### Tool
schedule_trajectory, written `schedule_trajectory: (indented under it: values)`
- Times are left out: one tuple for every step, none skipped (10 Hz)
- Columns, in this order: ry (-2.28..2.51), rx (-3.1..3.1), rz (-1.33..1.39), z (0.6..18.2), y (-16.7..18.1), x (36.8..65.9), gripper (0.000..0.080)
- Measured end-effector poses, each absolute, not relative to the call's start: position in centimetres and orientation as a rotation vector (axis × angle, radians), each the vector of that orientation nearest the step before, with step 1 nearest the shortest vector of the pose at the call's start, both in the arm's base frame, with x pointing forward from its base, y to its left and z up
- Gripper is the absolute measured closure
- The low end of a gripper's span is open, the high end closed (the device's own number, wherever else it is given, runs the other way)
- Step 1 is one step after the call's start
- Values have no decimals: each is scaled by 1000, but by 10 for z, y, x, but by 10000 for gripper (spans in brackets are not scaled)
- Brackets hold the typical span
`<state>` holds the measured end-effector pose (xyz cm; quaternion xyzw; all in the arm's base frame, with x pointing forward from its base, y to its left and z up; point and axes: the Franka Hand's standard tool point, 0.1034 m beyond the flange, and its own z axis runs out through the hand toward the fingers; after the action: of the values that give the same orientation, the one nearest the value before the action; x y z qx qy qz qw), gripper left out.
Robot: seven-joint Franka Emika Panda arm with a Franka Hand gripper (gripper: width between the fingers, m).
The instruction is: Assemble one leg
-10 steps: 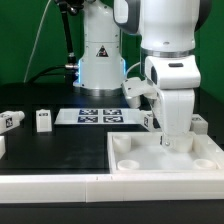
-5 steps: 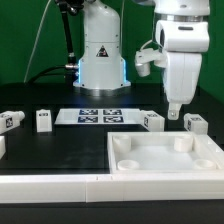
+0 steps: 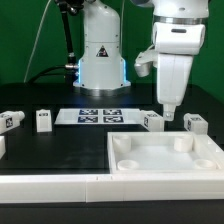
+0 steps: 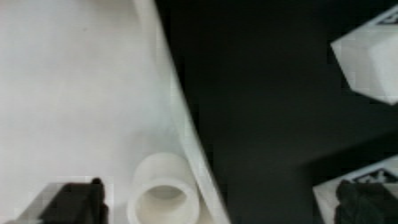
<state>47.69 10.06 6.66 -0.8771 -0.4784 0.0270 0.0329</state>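
Observation:
Several legs lie on the black table: two at the exterior view's left (image 3: 12, 120) (image 3: 43, 120), and two behind the large flat white square piece (image 3: 165, 160), one (image 3: 152, 121) left of my gripper and one (image 3: 196, 124) right of it. My gripper (image 3: 167, 112) hangs above the far edge of that square piece, between those two legs, and is open and empty. In the wrist view the fingers (image 4: 71, 205) stand wide apart over the piece's edge and a round corner socket (image 4: 166, 200). A white leg (image 4: 374, 65) lies off to one side on the table.
The marker board (image 3: 98, 116) lies flat in the middle of the table. The robot base (image 3: 100, 60) stands behind it. A white wall (image 3: 60, 185) runs along the front edge.
My gripper has risen from just over the square piece's far edge. In the last half second it has shifted slightly to the exterior view's left. Nothing was picked up.

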Motion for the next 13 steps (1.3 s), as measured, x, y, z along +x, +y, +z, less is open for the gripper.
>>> schedule_trajectory:
  values:
    - [-1280, -2788, 82, 65, 104, 470, 150]
    - [-1060, -2878, 79, 63, 112, 465, 150]
    - [-846, -2944, 84, 60, 122, 458, 150]
    - [-660, -2981, 101, 56, 130, 452, 150]
    - [-563, -3002, 104, 55, 133, 452, 150]
    - [-485, -3014, 107, 56, 133, 453, 150]
    - [-363, -3029, 113, 56, 134, 452, 150]
    - [-294, -3037, 117, 56, 135, 452, 150]
    - [-175, -3046, 119, 55, 139, 451, 150]
    - [-196, -3042, 122, 52, 151, 446, 150]
    - [-236, -3036, 133, 49, 159, 444, 150]
    - [-285, -3032, 193, 48, 164, 442, 150]
    - [-283, -3030, 184, 49, 164, 445, 150]
